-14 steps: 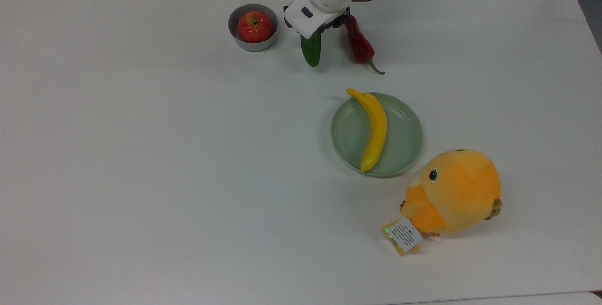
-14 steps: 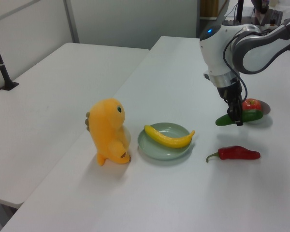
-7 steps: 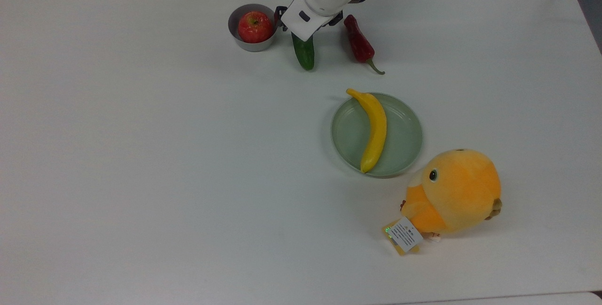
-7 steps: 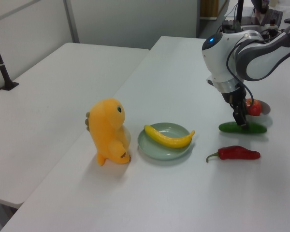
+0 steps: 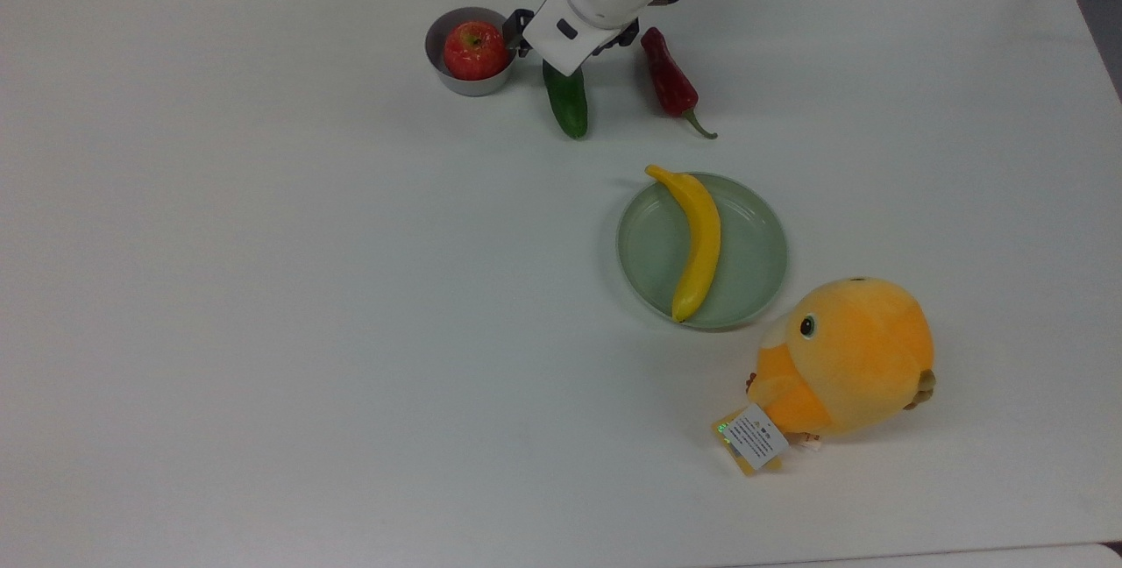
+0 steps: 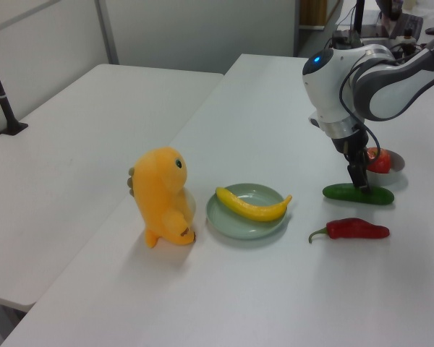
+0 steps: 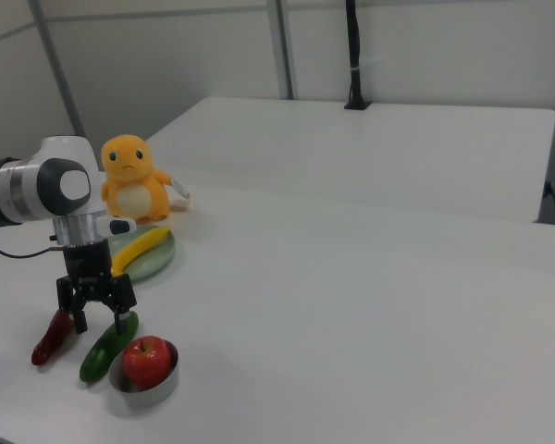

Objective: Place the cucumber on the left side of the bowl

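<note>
The dark green cucumber (image 5: 568,103) lies flat on the white table, just to the right of the grey bowl (image 5: 465,88) in the top view. A red apple (image 5: 475,49) sits in the bowl. My gripper (image 5: 571,29) hangs over the cucumber's far end, open, one finger on each side of it. In the right view the gripper (image 7: 100,319) straddles the cucumber (image 7: 106,350), which lies left of the bowl (image 7: 153,387). In the left view the cucumber (image 6: 358,194) lies in front of the bowl (image 6: 394,160), under the gripper (image 6: 362,182).
A red chili pepper (image 5: 671,81) lies close on the cucumber's right in the top view. A pale green plate (image 5: 745,270) with a banana (image 5: 699,239) sits nearer the middle, and an orange plush toy (image 5: 846,358) stands beyond it.
The cucumber, held above the table a second ago, has come down beside the bowl and now lies flat. The gripper's fingers have spread off it.
</note>
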